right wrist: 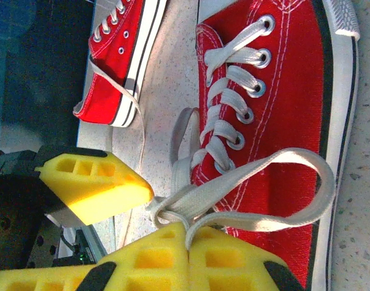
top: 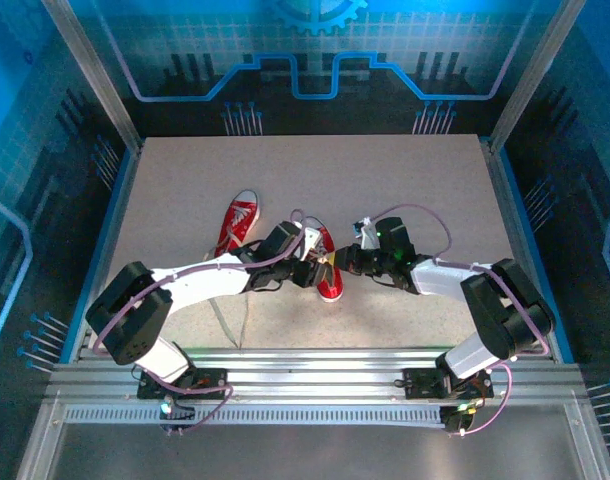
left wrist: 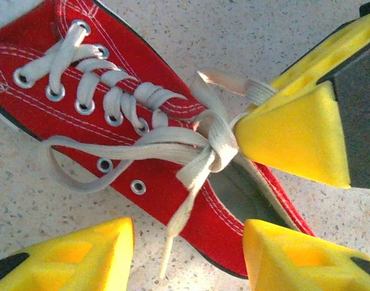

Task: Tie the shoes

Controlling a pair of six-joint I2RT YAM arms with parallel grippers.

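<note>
Two red shoes lie on the table: one at the left, the other between my grippers. On the nearer shoe the white laces cross in a loose knot above the opening, with a loop lying over its side. My right gripper is shut on a lace strand just beside the knot. My left gripper stands open over the shoe's heel side, and a loose lace end hangs free between its yellow fingers. In the top view the left gripper and right gripper almost meet.
The second shoe lies a little apart, its laces trailing over the speckled table towards the near edge. An aluminium rail runs along the front. Blue walls enclose the table on three sides.
</note>
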